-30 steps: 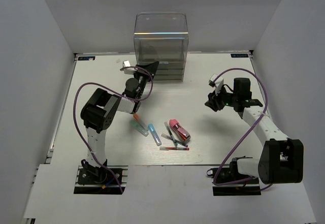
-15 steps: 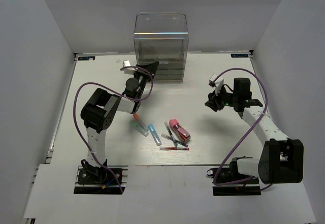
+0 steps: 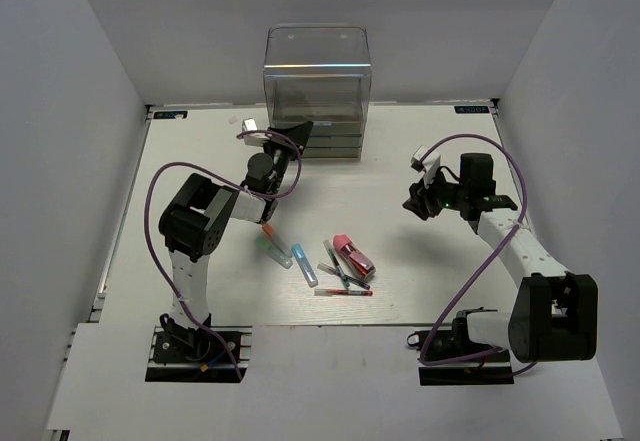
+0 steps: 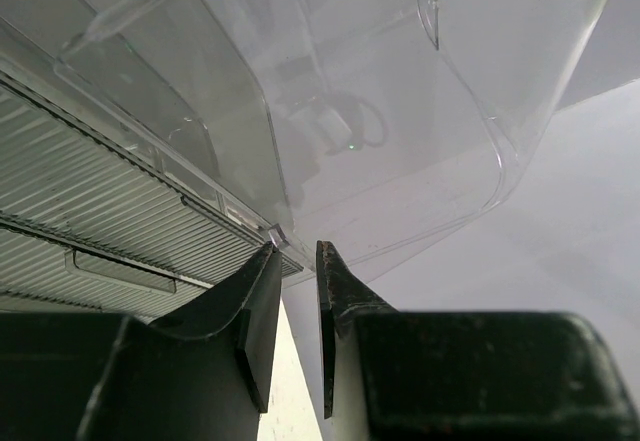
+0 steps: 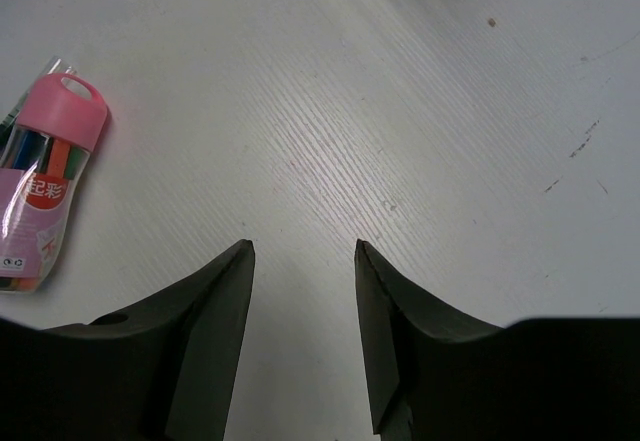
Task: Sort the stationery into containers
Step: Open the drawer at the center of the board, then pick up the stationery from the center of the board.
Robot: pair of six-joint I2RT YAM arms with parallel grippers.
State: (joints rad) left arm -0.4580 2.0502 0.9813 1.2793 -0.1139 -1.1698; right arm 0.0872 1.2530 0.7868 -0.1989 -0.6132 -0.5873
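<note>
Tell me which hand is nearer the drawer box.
Left. The left hand is at the box's front left corner, by its drawers; the right hand hangs over the table, well off to its right.

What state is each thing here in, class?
Drawer box: upright, drawers look pushed in.
Left fingers: narrowly open, empty, by the box's lower corner.
Right fingers: open, empty, over bare table.
Pink-capped case: lying flat, cap on.
Markers: loose, lying flat, capped.
Pens: loose, lying flat.
</note>
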